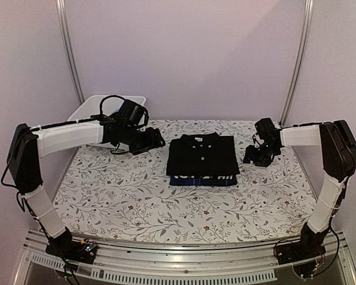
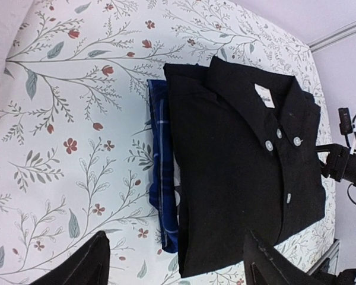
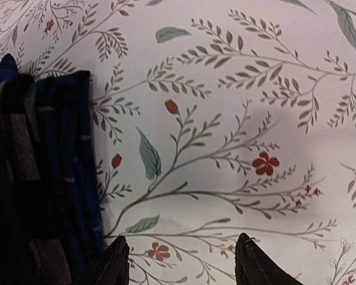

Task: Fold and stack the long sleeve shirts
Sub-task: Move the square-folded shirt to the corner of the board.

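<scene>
We've got the black collared shirt (image 1: 202,154) lying folded flat at the middle of the table (image 1: 136,196), collar to the far side, small white buttons running down the front. It sits on top of a stack. Under it, from the top view, a dark layer with white marks (image 1: 203,176) shows along the near edge, and below that a blue checked shirt (image 1: 202,181) pokes out just past it. The left wrist view shows that same blue edge sticking out beside the black shirt.

Moving outward, the left gripper (image 1: 157,141) hangs just left of the stack, clear of the cloth, its fingers well apart with nothing between them. On the other side the right gripper (image 1: 258,157) hovers near the stack's right edge. Its fingers are apart too, and in its own view we see only the flowered tablecloth in the gap.

At the back left corner sits a white bin (image 1: 89,110), behind the left arm.
</scene>
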Controlling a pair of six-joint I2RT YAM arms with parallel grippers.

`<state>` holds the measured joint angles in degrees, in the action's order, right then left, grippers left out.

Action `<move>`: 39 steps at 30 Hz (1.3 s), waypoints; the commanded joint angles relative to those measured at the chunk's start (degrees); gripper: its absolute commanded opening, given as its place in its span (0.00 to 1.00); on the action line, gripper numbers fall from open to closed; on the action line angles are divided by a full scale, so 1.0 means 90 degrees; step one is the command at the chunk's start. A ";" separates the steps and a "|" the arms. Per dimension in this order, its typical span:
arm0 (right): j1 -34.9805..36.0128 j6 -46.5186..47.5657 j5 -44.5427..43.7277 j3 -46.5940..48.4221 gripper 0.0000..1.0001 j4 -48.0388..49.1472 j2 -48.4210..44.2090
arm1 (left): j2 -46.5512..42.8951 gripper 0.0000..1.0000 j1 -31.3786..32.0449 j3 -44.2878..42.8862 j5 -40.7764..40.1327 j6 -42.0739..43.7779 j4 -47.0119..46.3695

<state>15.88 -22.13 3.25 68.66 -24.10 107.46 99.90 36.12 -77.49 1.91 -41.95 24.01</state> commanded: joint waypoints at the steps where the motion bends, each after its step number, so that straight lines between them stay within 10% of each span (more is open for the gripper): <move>1: 0.0280 -0.0251 -0.0187 -0.0917 0.60 0.0010 -0.1361 | -0.0484 0.77 0.0053 0.0516 0.0129 -0.0037 -0.0160; 16: 0.3299 -0.2464 -0.0961 -0.3022 0.80 -0.0135 -0.3596 | -0.1675 0.79 0.0296 0.1780 0.0068 -0.0200 -0.0365; 39: 0.4217 -0.2983 -0.1663 -0.0946 0.86 0.0568 -0.0183 | -0.2851 0.80 0.0273 0.2429 -0.0384 -0.0191 -0.0137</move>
<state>53.36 -47.46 -9.54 57.25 -20.05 101.71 76.38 38.22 -56.31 0.49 -44.60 21.85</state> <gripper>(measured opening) 0.859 0.795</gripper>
